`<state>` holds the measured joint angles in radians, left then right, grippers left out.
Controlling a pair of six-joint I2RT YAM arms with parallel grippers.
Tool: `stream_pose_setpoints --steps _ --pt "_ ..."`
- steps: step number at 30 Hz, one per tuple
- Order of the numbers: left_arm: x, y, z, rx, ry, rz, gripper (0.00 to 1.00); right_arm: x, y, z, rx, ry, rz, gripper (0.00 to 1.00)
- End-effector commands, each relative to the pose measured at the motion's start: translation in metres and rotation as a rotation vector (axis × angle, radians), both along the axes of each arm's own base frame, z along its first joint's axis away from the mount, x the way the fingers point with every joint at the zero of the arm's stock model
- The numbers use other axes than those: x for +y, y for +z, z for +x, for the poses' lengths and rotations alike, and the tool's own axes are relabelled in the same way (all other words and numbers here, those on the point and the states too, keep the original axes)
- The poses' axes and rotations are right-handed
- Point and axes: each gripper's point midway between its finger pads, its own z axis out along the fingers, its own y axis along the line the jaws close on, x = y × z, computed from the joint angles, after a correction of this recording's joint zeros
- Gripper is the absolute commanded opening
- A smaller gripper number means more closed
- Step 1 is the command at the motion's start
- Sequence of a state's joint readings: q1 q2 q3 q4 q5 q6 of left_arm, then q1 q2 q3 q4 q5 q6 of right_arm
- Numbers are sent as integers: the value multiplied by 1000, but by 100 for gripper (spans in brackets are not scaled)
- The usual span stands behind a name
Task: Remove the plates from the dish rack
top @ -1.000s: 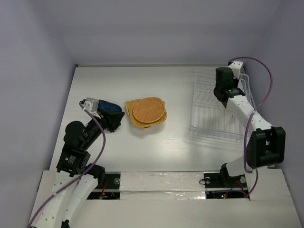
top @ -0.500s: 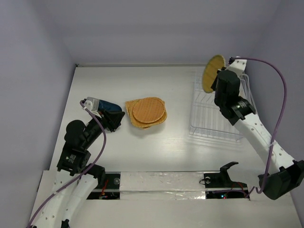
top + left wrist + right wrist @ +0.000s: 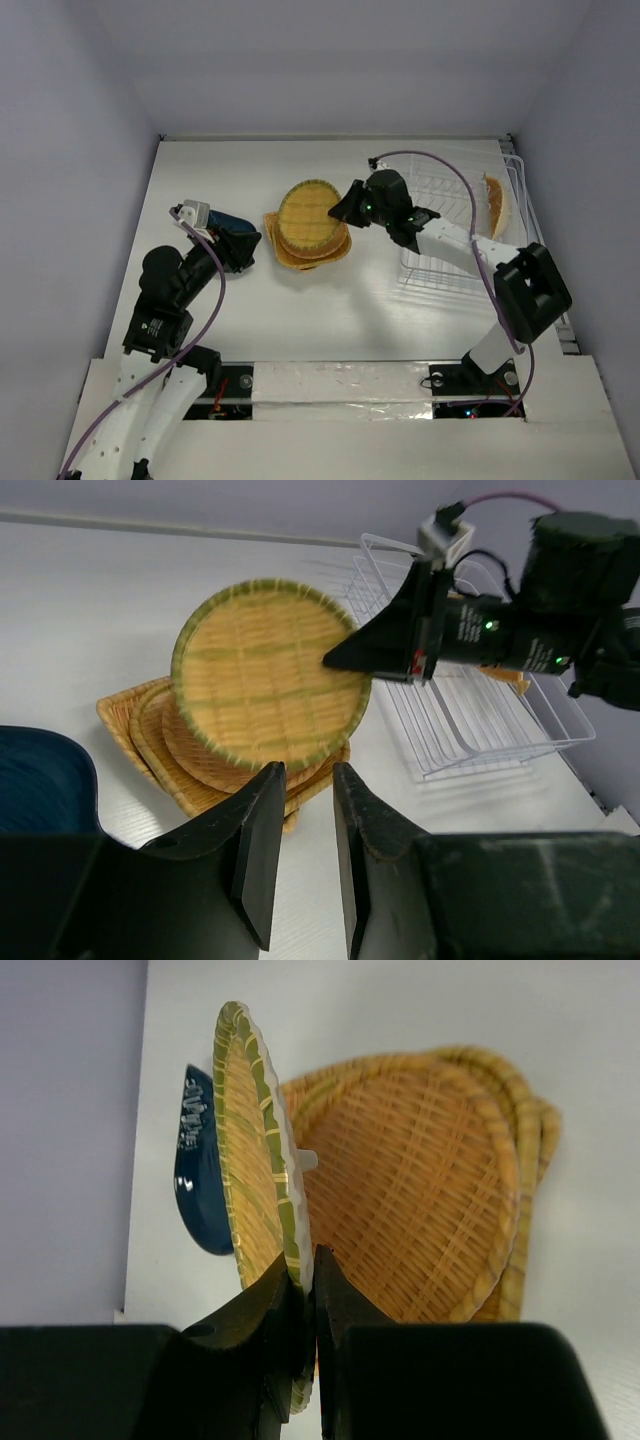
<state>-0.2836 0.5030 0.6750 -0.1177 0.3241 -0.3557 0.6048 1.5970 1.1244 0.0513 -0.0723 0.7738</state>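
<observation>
The right gripper (image 3: 343, 207), clamped on the rim of the round plate (image 3: 305, 205), has carried it left from the dish rack (image 3: 440, 270) to just above the stack (image 3: 312, 252). That nearly unloads it, though one leaning plate (image 3: 495, 205) remains at the rack's right end. The left gripper (image 3: 300, 780) sits empty beside the blue dish (image 3: 40, 780), jaws slightly apart; no writing is legible.
</observation>
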Motion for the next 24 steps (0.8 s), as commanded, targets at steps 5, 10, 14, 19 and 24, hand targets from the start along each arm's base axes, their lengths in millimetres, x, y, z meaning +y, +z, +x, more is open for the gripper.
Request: stream_pose_setpoints --steps 5,10,14,19,24 --pt "2 27 2 -74 6 -11 23 38 17 -3 -14 76 197 2" --pt "1 27 2 -74 1 -11 24 32 -9 -7 25 45 179 6" --pt "2 26 3 -73 3 -12 24 27 -29 -3 50 8 145 8" --pt "2 25 2 -72 4 -12 24 22 -40 1 65 -26 112 14" --pt "1 27 2 -76 0 -12 25 11 -51 -2 78 -53 58 45"
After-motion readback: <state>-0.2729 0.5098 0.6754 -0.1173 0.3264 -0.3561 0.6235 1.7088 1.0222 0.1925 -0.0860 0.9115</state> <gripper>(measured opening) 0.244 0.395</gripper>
